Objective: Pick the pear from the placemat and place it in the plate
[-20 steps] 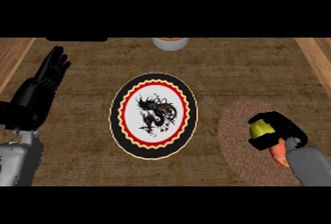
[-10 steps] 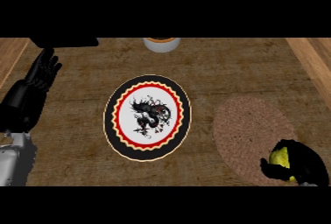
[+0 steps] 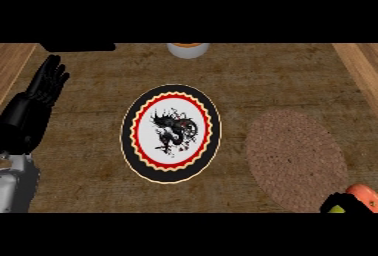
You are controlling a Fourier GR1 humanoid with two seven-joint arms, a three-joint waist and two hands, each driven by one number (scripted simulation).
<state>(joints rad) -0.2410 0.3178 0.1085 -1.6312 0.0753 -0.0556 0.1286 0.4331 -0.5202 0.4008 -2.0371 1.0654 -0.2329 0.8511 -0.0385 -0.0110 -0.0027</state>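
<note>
The round plate [image 3: 170,90], black-rimmed with a red and yellow ring and a dark dragon figure, lies in the middle of the counter. To its right lies the brown woven placemat [image 3: 294,152], with nothing on it. My right hand [image 3: 345,204] shows only at the lower right corner, just off the placemat's near edge. Its fingers curl round a yellow-green bit of the pear [image 3: 336,209], most of which is hidden. My left hand [image 3: 37,100] rests open at the left edge, fingers pointing up, well apart from the plate.
An orange object [image 3: 363,193] shows beside my right hand at the lower right corner. A white cup with an orange top [image 3: 187,49] stands at the back centre, and a dark object [image 3: 77,46] at the back left. Wooden borders run along both sides.
My right hand has moved with the pear from over the placemat down to the lower right corner, nearly out of view. The left hand has barely moved.
</note>
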